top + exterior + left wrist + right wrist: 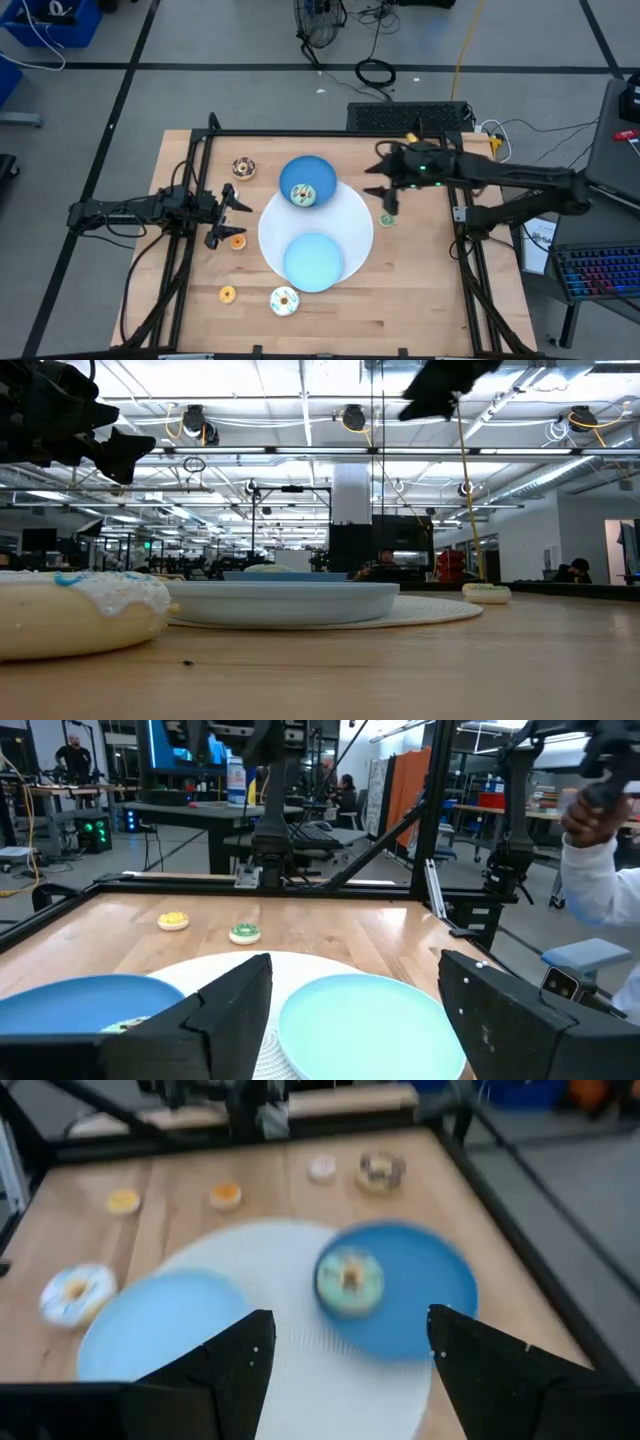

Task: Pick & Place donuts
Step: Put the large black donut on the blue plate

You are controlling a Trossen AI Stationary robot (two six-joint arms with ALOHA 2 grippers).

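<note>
My left gripper point(228, 215) hangs near the desk's left edge, fingers apart and empty, an orange donut point(237, 241) just beside it. My right gripper point(385, 180) hovers by the far right, also spread. A teal donut point(303, 194) sits on the dark blue plate point(322, 172); my low view cuts off the white donut point(75, 610).

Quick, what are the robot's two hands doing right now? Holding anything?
Left hand: open, holding nothing, above the table's left side.
Right hand: open, holding nothing, above the table's right side.
</note>
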